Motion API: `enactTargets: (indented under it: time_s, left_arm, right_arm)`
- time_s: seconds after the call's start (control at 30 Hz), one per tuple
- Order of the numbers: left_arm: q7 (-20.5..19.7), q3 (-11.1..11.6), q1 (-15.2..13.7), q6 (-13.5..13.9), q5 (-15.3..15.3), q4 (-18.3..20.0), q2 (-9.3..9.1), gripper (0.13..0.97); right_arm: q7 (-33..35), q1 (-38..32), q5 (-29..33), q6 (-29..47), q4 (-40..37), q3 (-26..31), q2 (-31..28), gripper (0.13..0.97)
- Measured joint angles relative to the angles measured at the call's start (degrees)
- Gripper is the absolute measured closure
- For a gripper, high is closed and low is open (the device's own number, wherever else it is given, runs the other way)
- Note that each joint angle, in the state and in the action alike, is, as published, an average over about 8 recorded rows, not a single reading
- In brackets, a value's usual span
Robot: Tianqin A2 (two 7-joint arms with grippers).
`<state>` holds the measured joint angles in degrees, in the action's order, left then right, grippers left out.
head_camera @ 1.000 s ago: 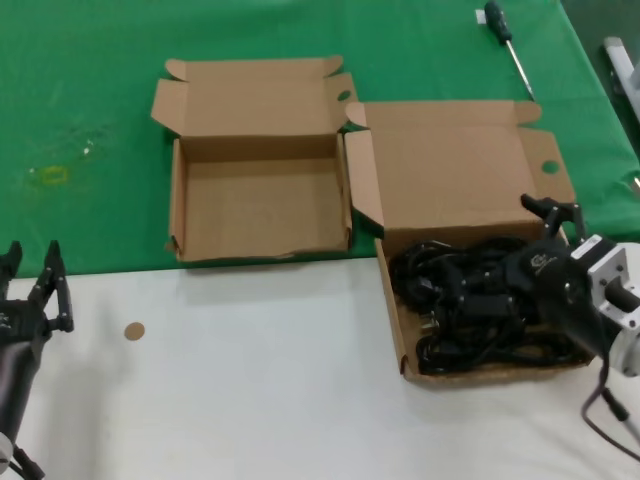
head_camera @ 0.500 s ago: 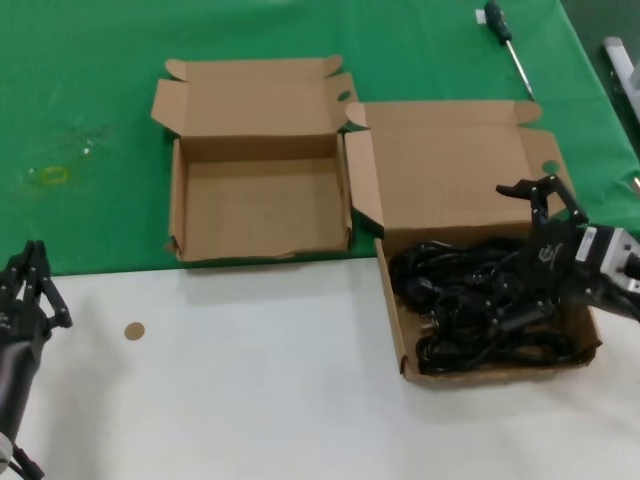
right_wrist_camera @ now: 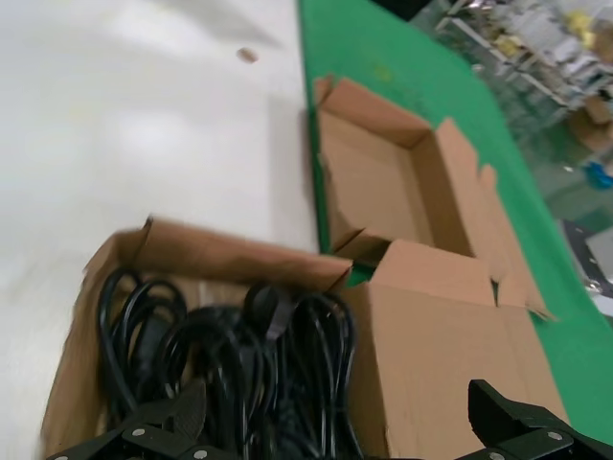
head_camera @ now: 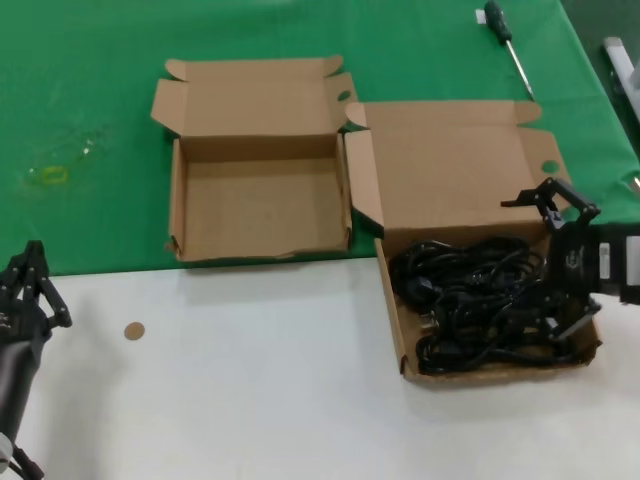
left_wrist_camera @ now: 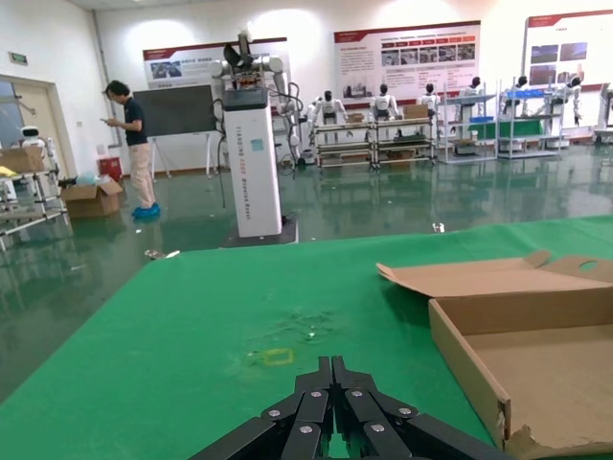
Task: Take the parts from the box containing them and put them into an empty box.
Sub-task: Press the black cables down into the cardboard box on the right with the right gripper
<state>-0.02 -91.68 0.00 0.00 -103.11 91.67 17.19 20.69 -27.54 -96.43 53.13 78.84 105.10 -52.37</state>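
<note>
Reaching from the far right of the head view, my right gripper (head_camera: 553, 262) hangs over the right end of the larger cardboard box (head_camera: 392, 305), fingers spread wide, one above the wide lid (head_camera: 450, 170) and the other low among the black power cords (head_camera: 470, 300); nothing is clamped between them; the cords lie tangled in that box, which straddles the seam between the green cloth (head_camera: 80, 100) and the white tabletop (head_camera: 250, 380); the smaller cardboard box (head_camera: 177, 205), just left of it, shows a bare floor, so no bundle has crossed over and the whole transfer looks to be ahead; my left gripper (head_camera: 30, 285) waits at the near left edge, fingers drawn together and holding nothing; a green-handled screwdriver (head_camera: 505, 40) lies far off on the cloth.

Looking out from my left wrist, that gripper's fingertips (left_wrist_camera: 330, 393) meet in a closed point above the green cloth, the smaller box's wall (left_wrist_camera: 465, 369) off to one side.

Looking out from my right wrist, two black fingers (right_wrist_camera: 153, 431) stand far apart with the cords (right_wrist_camera: 239, 364) directly between and beneath them, untouched as far as I can judge; the empty box (right_wrist_camera: 369, 187) sits beyond.
</note>
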Motion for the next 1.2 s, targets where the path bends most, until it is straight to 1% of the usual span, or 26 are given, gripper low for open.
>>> enactTargets:
  time_s: [0.3, 0.53, 0.87, 1.0, 1.2]
  left_arm:
    - [0.0, 0.0, 0.0, 0.0, 0.0, 0.0, 0.0, 0.945]
    - [0.0, 0.0, 0.0, 0.0, 0.0, 0.0, 0.0, 0.945]
    - [0.0, 0.0, 0.0, 0.0, 0.0, 0.0, 0.0, 0.945]
    - [0.0, 0.0, 0.0, 0.0, 0.0, 0.0, 0.0, 0.945]
    - [0.0, 0.0, 0.0, 0.0, 0.0, 0.0, 0.0, 0.945]
  right_arm:
    - [5.9, -5.4, 3.8, 5.3, -4.2, 3.2, -1.1, 0.129]
    - [10.1, -7.5, 5.6, 8.0, -7.2, 4.8, -1.3, 0.129]
    - [13.3, -9.0, 6.2, 9.0, -10.1, 5.5, 0.0, 0.159]
    - [13.9, -9.5, 6.4, 9.0, -10.9, 5.6, 0.6, 0.159]
    - [14.9, -10.3, 6.7, 9.0, -12.0, 5.9, 1.3, 0.236]
